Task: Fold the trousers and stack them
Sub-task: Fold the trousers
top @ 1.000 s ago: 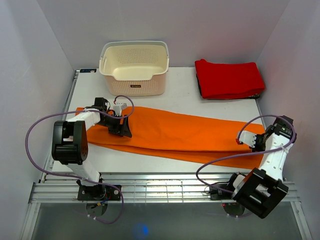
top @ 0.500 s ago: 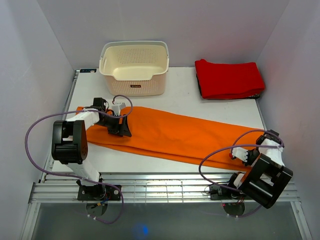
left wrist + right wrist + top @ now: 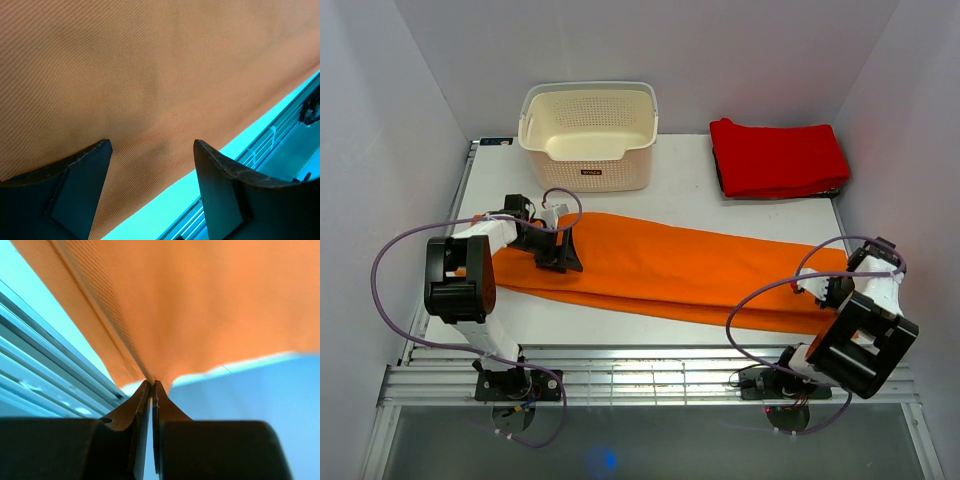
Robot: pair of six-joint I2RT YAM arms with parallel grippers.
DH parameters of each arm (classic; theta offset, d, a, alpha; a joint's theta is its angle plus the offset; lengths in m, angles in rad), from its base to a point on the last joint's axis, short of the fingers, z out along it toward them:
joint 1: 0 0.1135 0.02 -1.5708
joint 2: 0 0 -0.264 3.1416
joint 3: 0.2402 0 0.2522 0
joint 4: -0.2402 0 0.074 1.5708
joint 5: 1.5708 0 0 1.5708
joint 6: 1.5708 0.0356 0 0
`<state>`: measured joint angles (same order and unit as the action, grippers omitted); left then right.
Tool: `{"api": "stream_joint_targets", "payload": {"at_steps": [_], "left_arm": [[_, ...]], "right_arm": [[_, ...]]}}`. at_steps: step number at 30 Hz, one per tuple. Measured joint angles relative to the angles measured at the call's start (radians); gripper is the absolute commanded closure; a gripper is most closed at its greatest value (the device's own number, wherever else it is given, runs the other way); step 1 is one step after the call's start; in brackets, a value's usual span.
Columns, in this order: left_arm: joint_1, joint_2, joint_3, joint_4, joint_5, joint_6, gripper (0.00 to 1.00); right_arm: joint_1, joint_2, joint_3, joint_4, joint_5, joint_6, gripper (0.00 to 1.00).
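Observation:
The orange trousers [image 3: 680, 265] lie stretched long across the table, left to right. Over their left end my left gripper [image 3: 570, 256] stands open, and in its wrist view the fingers straddle flat orange cloth [image 3: 150, 75] near its front edge, gripper [image 3: 152, 142] holding nothing. At the trousers' right end my right gripper [image 3: 818, 291] is shut on the cloth's edge. In the right wrist view, the orange fabric [image 3: 200, 305] rises pinched from between the closed tips of the gripper [image 3: 151, 383].
A cream perforated basket [image 3: 585, 160] stands at the back left. A red folded cloth [image 3: 777, 157] lies at the back right. White tabletop [image 3: 670, 195] shows between them and the trousers. Metal rails [image 3: 650, 375] run along the near edge.
The right arm has shifted at the trousers' right end, dipping toward the near edge and coming back a little, still shut on the cloth. The left arm has barely moved.

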<state>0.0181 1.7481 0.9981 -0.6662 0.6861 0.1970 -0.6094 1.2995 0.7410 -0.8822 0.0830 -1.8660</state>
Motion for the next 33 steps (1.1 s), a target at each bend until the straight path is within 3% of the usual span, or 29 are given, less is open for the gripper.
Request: {"api": "stream_joint_targets", "payload": {"at_steps": [6,13,19,28,33], "left_arm": [[0.004,0.005,0.005,-0.006,0.006,-0.006,0.17],[0.005,0.007,0.006,-0.006,0.008,-0.011,0.16],[0.006,0.005,0.005,-0.006,0.008,-0.012,0.16],[0.021,0.056,0.054,-0.049,0.036,-0.047,0.17],[0.025,0.095,0.091,-0.081,0.074,-0.078,0.21]], "right_arm": [[0.0,-0.153,0.087,-0.116,-0.048,-0.024,0.92],[-0.014,-0.288,-0.064,-0.145,0.015,-0.078,0.92],[-0.024,-0.14,-0.219,0.02,0.085,-0.075,0.92],[-0.005,0.013,-0.149,0.018,0.132,-0.006,0.92],[0.039,0.194,-0.01,-0.022,0.161,0.092,0.92]]}}
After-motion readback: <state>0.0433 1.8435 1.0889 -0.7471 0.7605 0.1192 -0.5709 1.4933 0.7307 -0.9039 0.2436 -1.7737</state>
